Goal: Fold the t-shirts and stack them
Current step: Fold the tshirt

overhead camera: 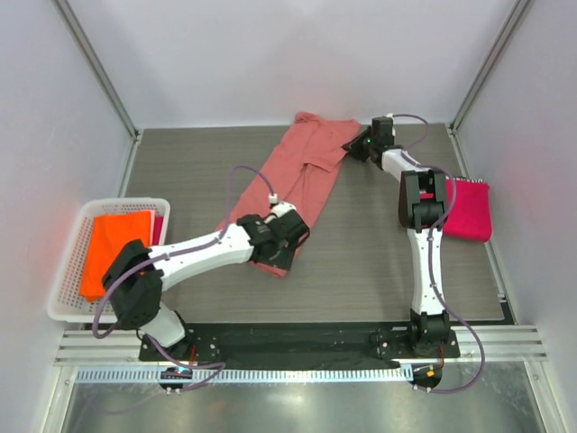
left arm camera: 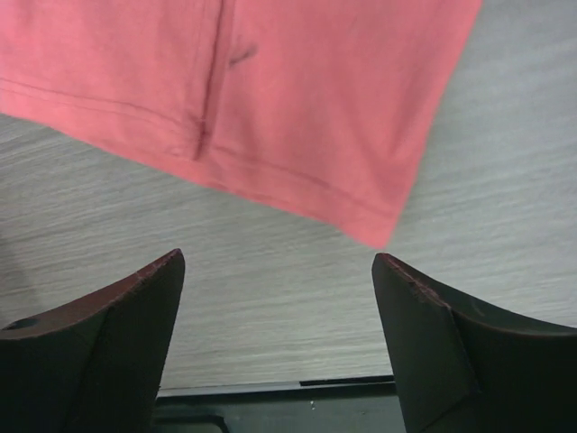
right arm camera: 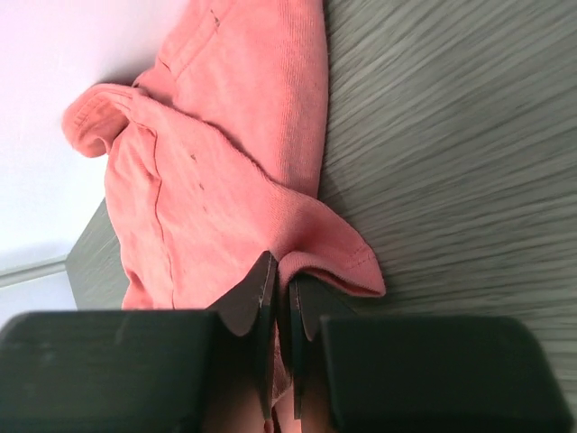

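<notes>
A salmon-pink t-shirt (overhead camera: 302, 167) lies stretched diagonally across the middle of the table. My right gripper (overhead camera: 352, 145) is at its far right corner. In the right wrist view that gripper (right arm camera: 281, 271) is shut on a raised fold of the salmon cloth (right arm camera: 225, 153). My left gripper (overhead camera: 281, 245) hovers over the shirt's near end. Its jaws (left arm camera: 278, 271) stand wide open with bare table between them, just short of the hem corner (left arm camera: 383, 230). A magenta t-shirt (overhead camera: 471, 209) lies folded at the right edge. An orange t-shirt (overhead camera: 110, 245) rests in the basket.
The white lattice basket (overhead camera: 61, 287) sits at the left edge of the table. Grey walls close in the back and sides. The table's dark near edge (left arm camera: 270, 390) shows just below the left fingers.
</notes>
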